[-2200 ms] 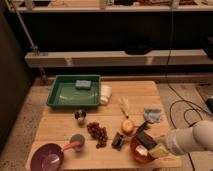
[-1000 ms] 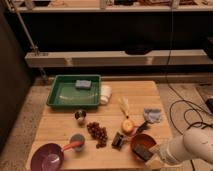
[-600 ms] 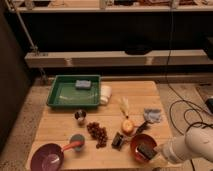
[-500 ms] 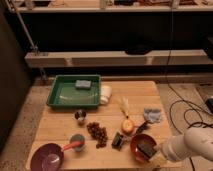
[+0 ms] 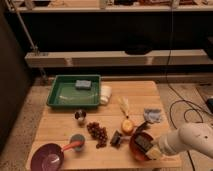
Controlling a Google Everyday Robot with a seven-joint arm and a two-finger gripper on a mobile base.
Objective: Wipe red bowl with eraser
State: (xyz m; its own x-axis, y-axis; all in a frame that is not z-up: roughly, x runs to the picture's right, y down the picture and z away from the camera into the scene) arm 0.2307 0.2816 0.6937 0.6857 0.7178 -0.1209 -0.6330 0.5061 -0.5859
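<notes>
The red bowl (image 5: 136, 148) sits near the front right corner of the wooden table (image 5: 65, 125). The dark eraser (image 5: 143, 144) lies inside the bowl, pressed against its inner surface. My gripper (image 5: 151, 150) reaches in from the right on a white arm and is at the bowl's right rim, holding the eraser. Part of the bowl's right side is hidden behind the gripper.
A purple bowl (image 5: 47, 157) with an orange handle is at the front left beside a small grey cup. A small black squarish object (image 5: 116, 138), grapes (image 5: 97, 133), an orange fruit (image 5: 127, 126), a blue cloth (image 5: 152, 115) and a green tray (image 5: 60, 95) holding a blue sponge (image 5: 82, 83) are around.
My arm has lowered the eraser into the bowl; the eraser has shifted slightly inside the bowl.
</notes>
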